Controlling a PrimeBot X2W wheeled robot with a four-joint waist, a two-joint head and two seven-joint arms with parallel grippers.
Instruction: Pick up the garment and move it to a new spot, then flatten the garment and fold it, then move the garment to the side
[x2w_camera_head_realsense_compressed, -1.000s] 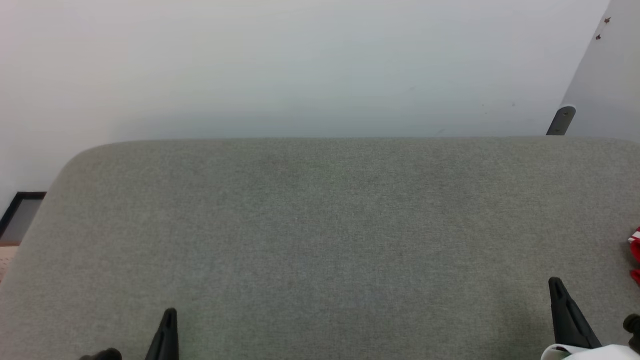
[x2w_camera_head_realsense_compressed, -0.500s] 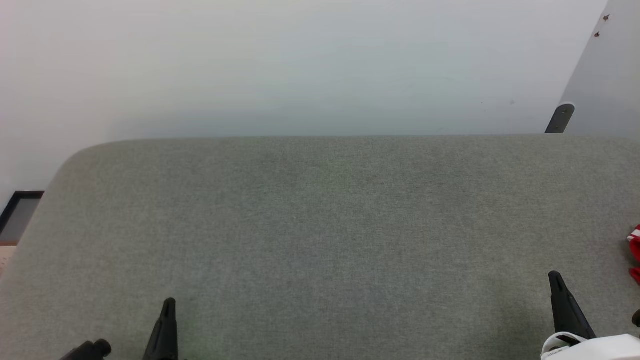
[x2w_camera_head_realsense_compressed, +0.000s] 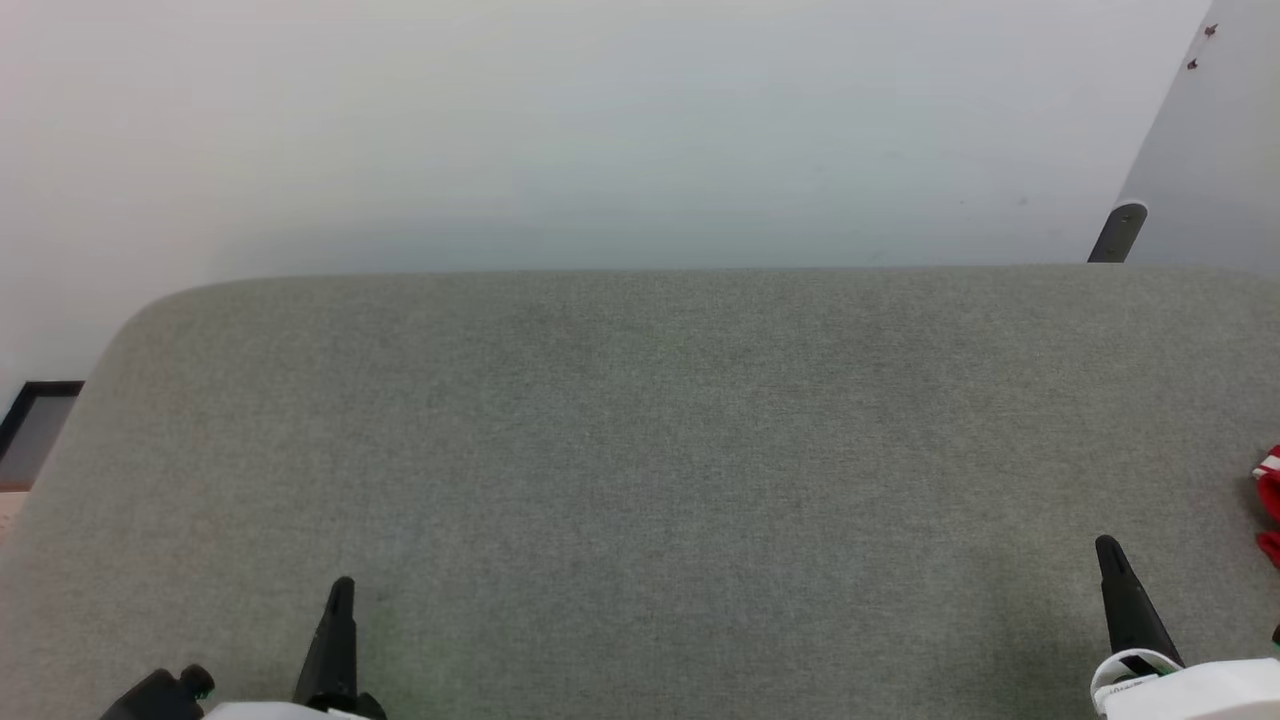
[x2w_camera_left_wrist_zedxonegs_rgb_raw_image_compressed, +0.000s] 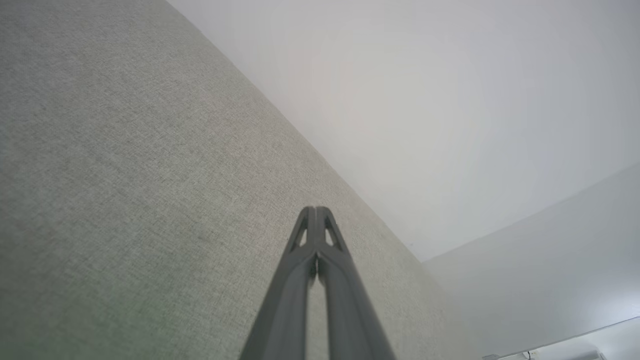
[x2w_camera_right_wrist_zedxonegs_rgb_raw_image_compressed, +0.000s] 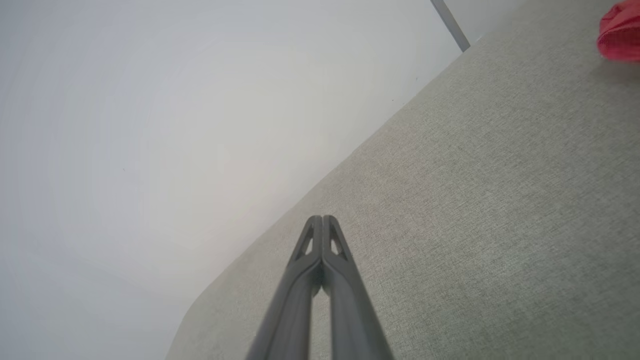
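Note:
A small part of the red garment (x2w_camera_head_realsense_compressed: 1270, 500) with a white edge peeks in at the far right of the grey fabric surface (x2w_camera_head_realsense_compressed: 640, 450); most of it is out of view. In the right wrist view the garment (x2w_camera_right_wrist_zedxonegs_rgb_raw_image_compressed: 620, 31) is a red lump at the upper right corner. My right gripper (x2w_camera_head_realsense_compressed: 1108, 548) hovers low at the lower right, left of the garment and apart from it, fingers shut with nothing between them (x2w_camera_right_wrist_zedxonegs_rgb_raw_image_compressed: 322, 220). My left gripper (x2w_camera_head_realsense_compressed: 342, 585) sits at the lower left, also shut and empty (x2w_camera_left_wrist_zedxonegs_rgb_raw_image_compressed: 315, 210).
The grey fabric surface has a rounded far left corner (x2w_camera_head_realsense_compressed: 160, 300) and ends at a pale wall (x2w_camera_head_realsense_compressed: 600, 130). A grey metal bar (x2w_camera_head_realsense_compressed: 1118, 232) leans at the back right. A dark frame (x2w_camera_head_realsense_compressed: 35, 420) shows beyond the left edge.
Both grippers have crept a little forward over the surface. The whole picture has shifted slightly, so the camera moved. The garment lies where it was.

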